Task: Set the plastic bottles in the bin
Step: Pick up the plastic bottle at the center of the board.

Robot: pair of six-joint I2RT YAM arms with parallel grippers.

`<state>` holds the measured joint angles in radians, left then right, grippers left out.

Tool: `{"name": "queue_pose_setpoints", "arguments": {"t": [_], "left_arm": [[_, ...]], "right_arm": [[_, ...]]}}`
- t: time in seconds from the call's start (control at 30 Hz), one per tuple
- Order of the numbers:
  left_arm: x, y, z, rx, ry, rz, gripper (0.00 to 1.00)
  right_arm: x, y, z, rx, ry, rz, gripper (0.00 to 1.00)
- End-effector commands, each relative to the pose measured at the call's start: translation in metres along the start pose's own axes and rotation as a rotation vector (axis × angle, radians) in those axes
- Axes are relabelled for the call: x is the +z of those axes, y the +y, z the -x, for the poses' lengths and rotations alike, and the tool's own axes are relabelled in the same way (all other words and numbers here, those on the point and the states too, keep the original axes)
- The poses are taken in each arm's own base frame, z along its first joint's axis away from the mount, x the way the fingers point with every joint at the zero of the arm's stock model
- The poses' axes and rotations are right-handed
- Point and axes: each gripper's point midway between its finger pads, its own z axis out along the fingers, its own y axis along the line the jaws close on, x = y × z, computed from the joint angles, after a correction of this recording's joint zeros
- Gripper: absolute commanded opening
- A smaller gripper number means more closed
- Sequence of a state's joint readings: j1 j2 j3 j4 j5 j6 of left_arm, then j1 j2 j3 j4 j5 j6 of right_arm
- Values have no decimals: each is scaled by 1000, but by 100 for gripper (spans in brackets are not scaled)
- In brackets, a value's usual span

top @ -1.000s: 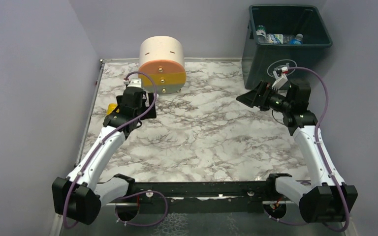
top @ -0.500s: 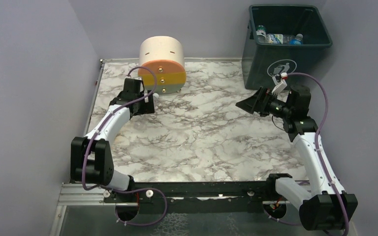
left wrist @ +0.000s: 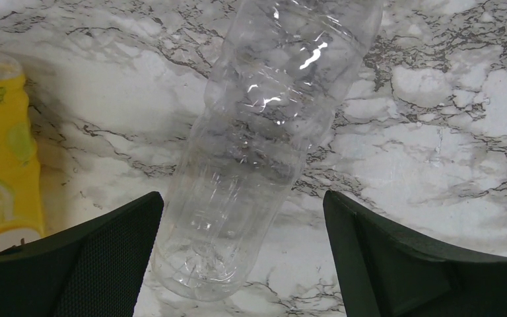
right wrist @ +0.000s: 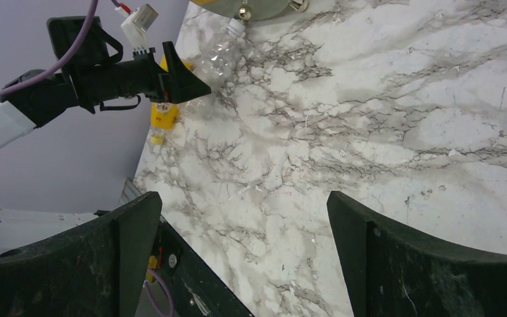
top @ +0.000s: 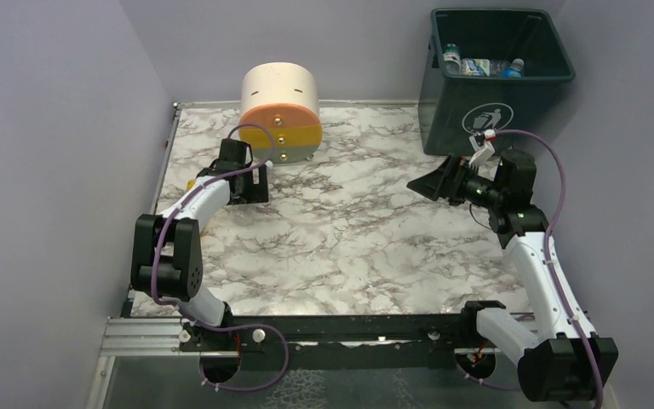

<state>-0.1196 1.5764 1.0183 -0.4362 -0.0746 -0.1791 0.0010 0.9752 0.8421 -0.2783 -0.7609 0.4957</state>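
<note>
A clear, label-free plastic bottle lies on the marble table with its base toward the camera. It sits between the open jaws of my left gripper, nearer the left finger, and nothing grips it. A yellow bottle lies just to its left. Both show in the right wrist view, clear and yellow. My left gripper is low, in front of the drawer unit. My right gripper is open, empty and held above the table near the dark green bin. The bin holds several bottles.
A cream cylindrical drawer unit with orange, yellow and green fronts stands at the back left, just behind the left gripper. The bin stands at the back right corner. Purple walls close both sides. The black rail runs along the near edge.
My left arm has folded, its elbow pulled back and up, and the gripper has come down over the clear bottle near the drawer unit. The right gripper barely moved.
</note>
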Motion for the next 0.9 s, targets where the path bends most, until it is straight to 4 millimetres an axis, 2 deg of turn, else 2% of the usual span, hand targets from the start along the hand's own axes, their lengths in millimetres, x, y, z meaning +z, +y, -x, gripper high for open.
{"name": "queue_pose_setpoints", "arguments": {"t": [0.0,0.2,0.5,0.63,0.73,0.87], "left_arm": [[9,-8,-11,-3,31,-45,97],[9,-23,-18,19,46,-65,96],[2,-34,-26,28,62,-77,69],[0,-39,-29,29,70,-84,63],[-7,-47,-28,35,60,-99,60],[-27,-69,-25,66,34,-144,59]], "right_arm": [[-2,9,-4,-33,2,47,100],[-3,9,-6,-30,3,51,100],[-5,9,-10,-26,5,51,100],[-6,10,-11,-26,5,51,100],[-7,11,-12,-25,6,50,100],[-7,10,-13,-19,6,49,100]]}}
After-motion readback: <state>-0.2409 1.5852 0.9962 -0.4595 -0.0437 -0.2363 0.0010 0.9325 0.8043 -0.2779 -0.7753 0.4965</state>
